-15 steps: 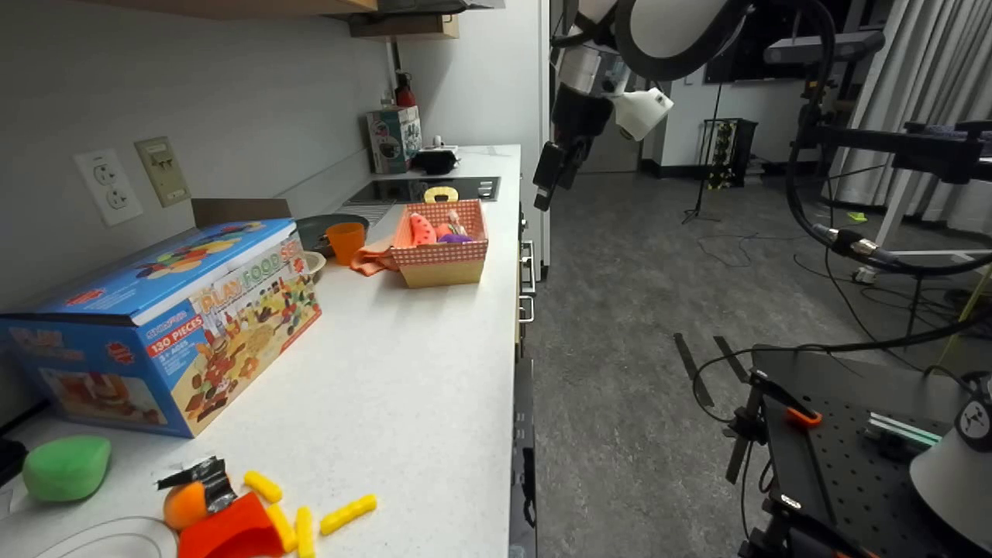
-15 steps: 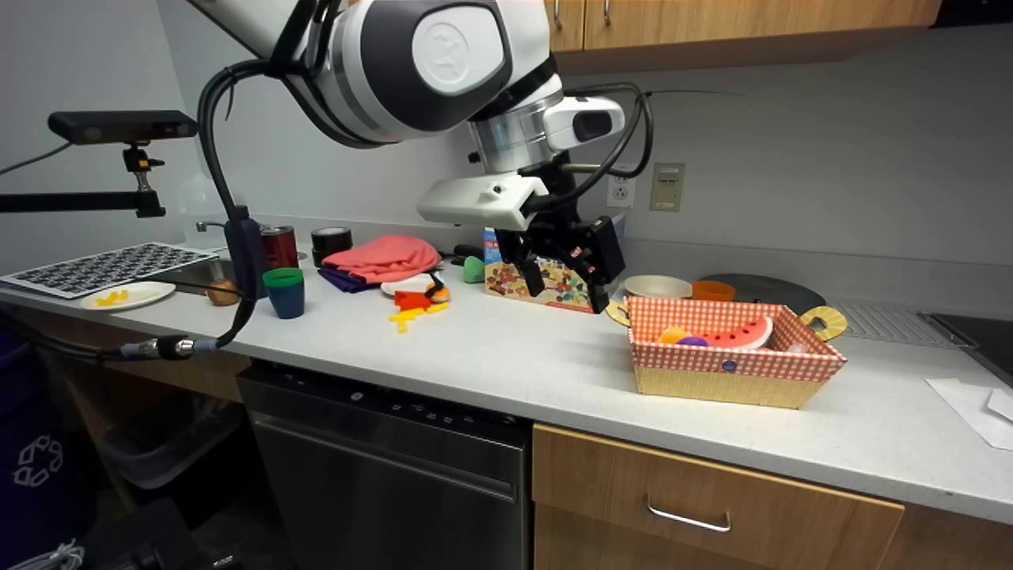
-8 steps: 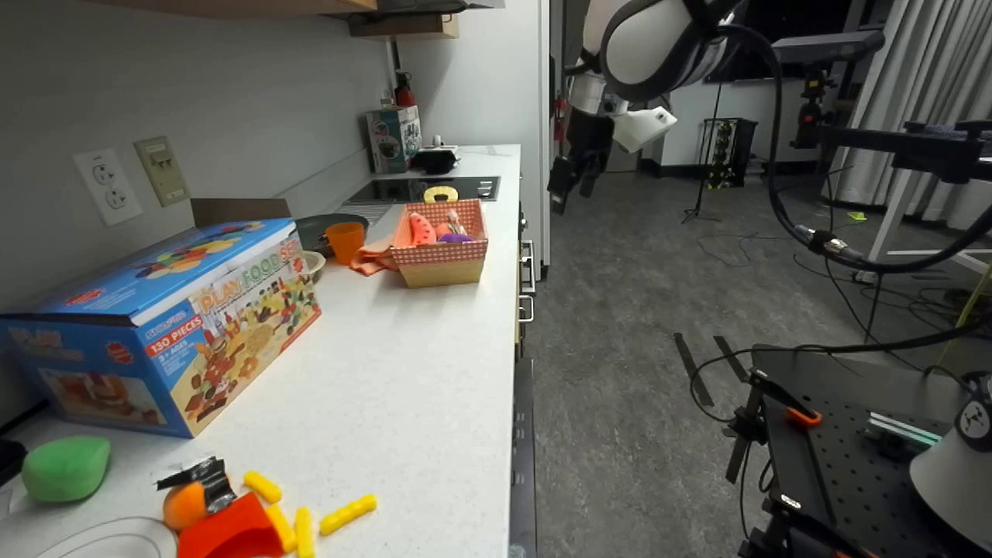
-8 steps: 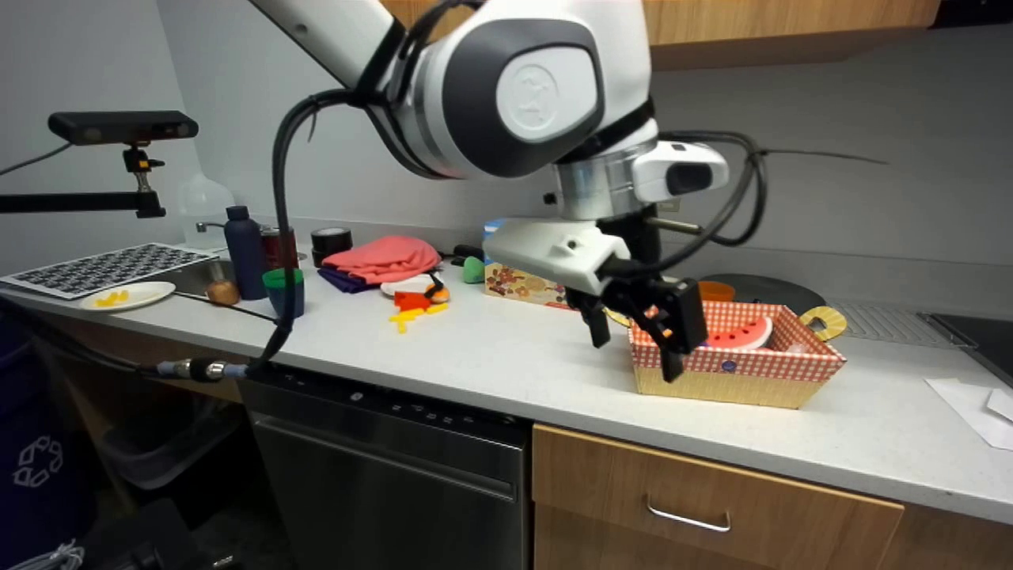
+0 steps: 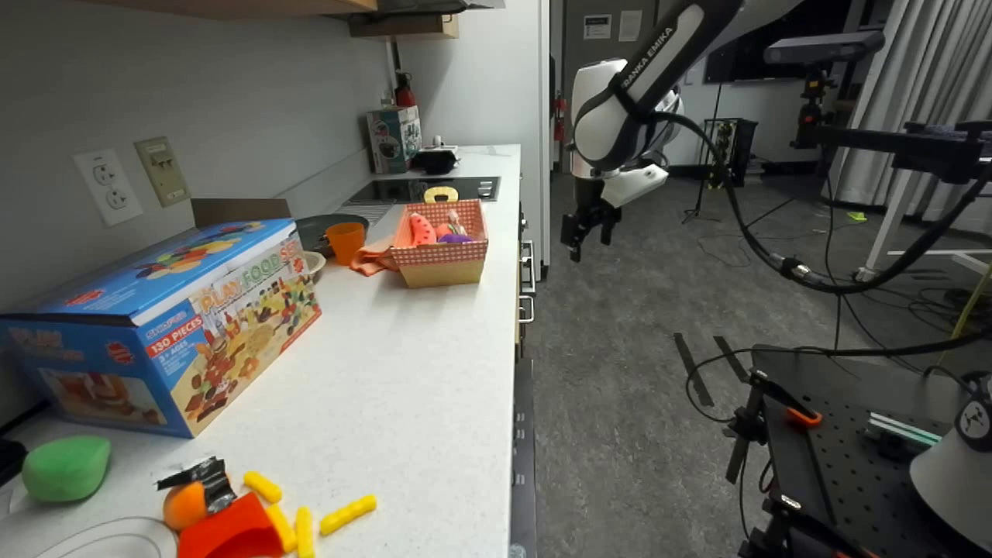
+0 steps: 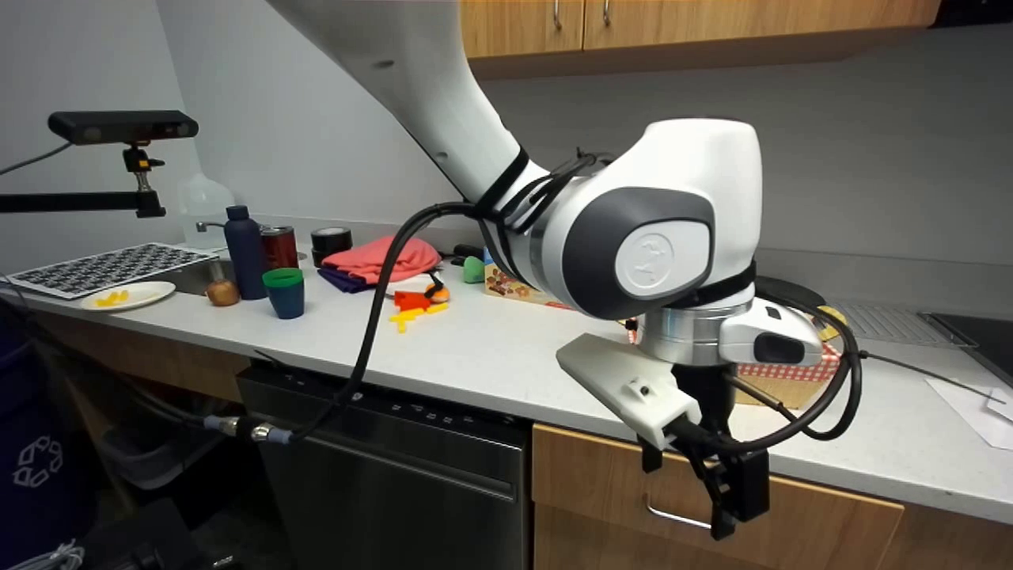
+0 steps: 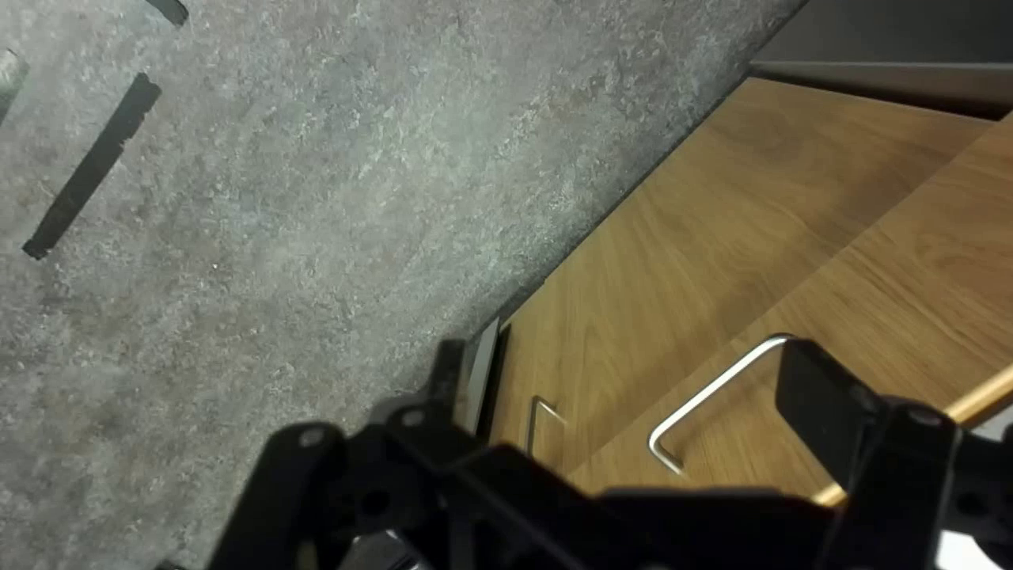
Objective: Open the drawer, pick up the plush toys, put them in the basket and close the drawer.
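The drawer (image 6: 593, 467) has a wooden front and a silver bar handle (image 7: 716, 389); it is closed. My gripper (image 6: 686, 496) hangs in front of it, pointing downward below the counter's edge, with its fingers spread apart. In the wrist view the handle shows between the spread fingers (image 7: 827, 412), one of which covers its far end; nothing is held. On the counter above, the basket (image 5: 442, 273) with red-checked lining holds a watermelon slice and a purple piece. The arm hides much of it in an exterior view (image 6: 779, 389). The plush toys are out of view.
A large blue play food box (image 5: 170, 333) stands by the wall. Yellow sticks (image 5: 349, 513), a red piece and a green toy (image 5: 67, 468) lie near it. A dark dishwasher (image 6: 396, 475) adjoins the drawer. A second handle (image 7: 532, 423) sits lower on the cabinet.
My gripper has come down from above the counter, passing the basket, to a spot in front of the drawer below the counter's edge. Its fingers have stayed apart; basket and drawer have not moved.
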{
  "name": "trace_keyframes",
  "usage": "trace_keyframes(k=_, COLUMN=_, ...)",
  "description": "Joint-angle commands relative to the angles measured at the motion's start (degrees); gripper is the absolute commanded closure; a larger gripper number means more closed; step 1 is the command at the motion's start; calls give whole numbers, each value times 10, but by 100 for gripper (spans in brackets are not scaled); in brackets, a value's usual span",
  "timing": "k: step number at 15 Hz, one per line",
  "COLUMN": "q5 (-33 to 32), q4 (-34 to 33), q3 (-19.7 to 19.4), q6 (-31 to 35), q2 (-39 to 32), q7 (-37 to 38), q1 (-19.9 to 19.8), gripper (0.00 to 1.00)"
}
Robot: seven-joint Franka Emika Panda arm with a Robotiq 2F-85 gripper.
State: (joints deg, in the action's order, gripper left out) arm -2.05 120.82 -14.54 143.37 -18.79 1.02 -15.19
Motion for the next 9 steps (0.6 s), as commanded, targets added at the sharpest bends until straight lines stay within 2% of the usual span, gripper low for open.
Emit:
trace_keyframes(k=1, q5=0, q4=-9, q3=0, q6=-5, q2=-9, q7=4, q1=0, gripper=0)
trace_keyframes(k=3, q5=0, q4=-17, q3=0, q6=-9, q2=-15, q7=7, q1=0, gripper=0)
trace_keyframes(k=5, q5=29, q4=-23, q3=10, q6=2, q2=-35, q7=14, q1=-6, gripper=0)
trace_keyframes(k=9, q5=144, q4=-33, q3=38, q6=71, q2=-85, q7=-7, q1=-49, gripper=0)
